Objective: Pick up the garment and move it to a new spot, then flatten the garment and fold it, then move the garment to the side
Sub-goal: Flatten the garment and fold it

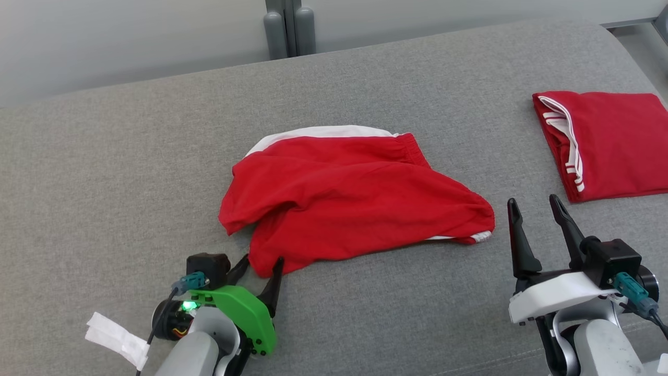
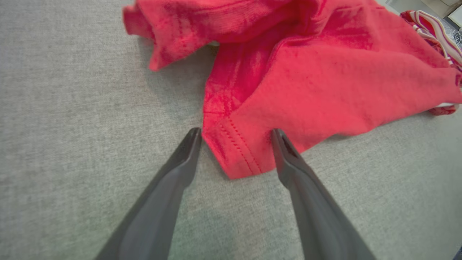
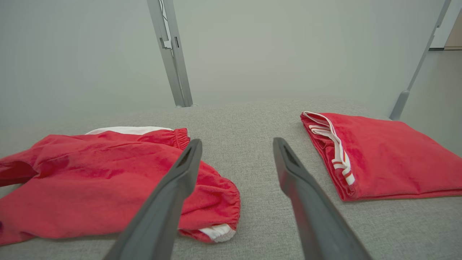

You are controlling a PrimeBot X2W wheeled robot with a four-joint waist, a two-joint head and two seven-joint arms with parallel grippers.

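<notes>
Crumpled red garment lies mid-desk. Left claw open, fingers either side of garment's near corner, not pinching. Right claw open, btwn garment & folded red garment at right.

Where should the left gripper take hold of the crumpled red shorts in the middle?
Probably the stitched near corner of the red shorts: it sticks out flat on the grey surface, between the open fingers of the left gripper. Come in low from the robot's side.
</notes>
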